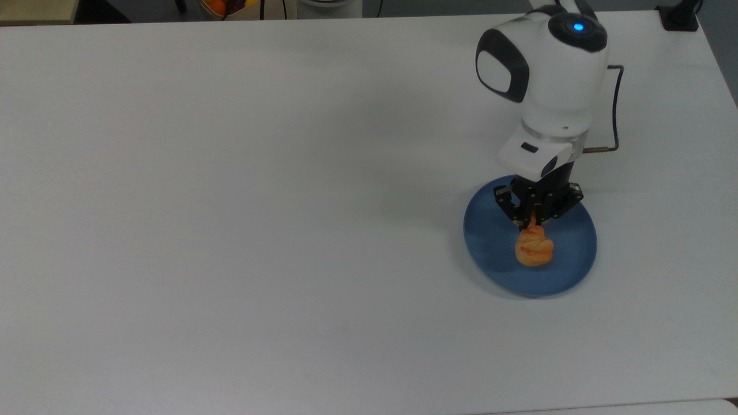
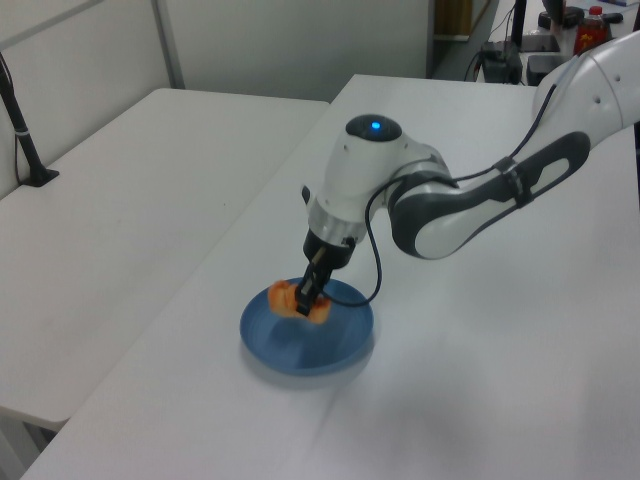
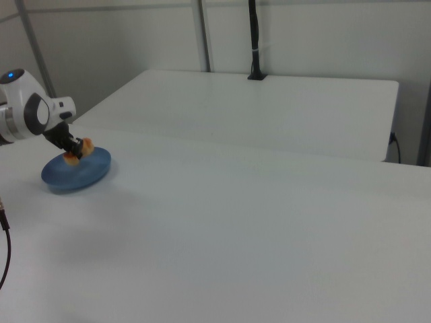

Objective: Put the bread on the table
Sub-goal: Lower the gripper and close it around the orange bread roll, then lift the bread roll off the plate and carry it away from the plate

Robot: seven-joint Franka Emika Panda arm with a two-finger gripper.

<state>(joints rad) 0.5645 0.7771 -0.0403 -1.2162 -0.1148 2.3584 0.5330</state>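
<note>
Orange-golden bread (image 1: pixel 534 246) pinched by the end effector (image 1: pixel 533 219), seemingly lifted above the blue plate (image 1: pixel 565 271).

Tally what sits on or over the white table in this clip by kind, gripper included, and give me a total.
Bread: 1, orange-golden, pinched in the gripper's jaws above the plate.
Plate: 1, round, blue.
Gripper: 1, black.
Total: 3, on the table.

The top view looks straight down on the table (image 1: pixel 230 230); both side views (lower, oblique) share its blue plate (image 2: pixel 262 335).
</note>
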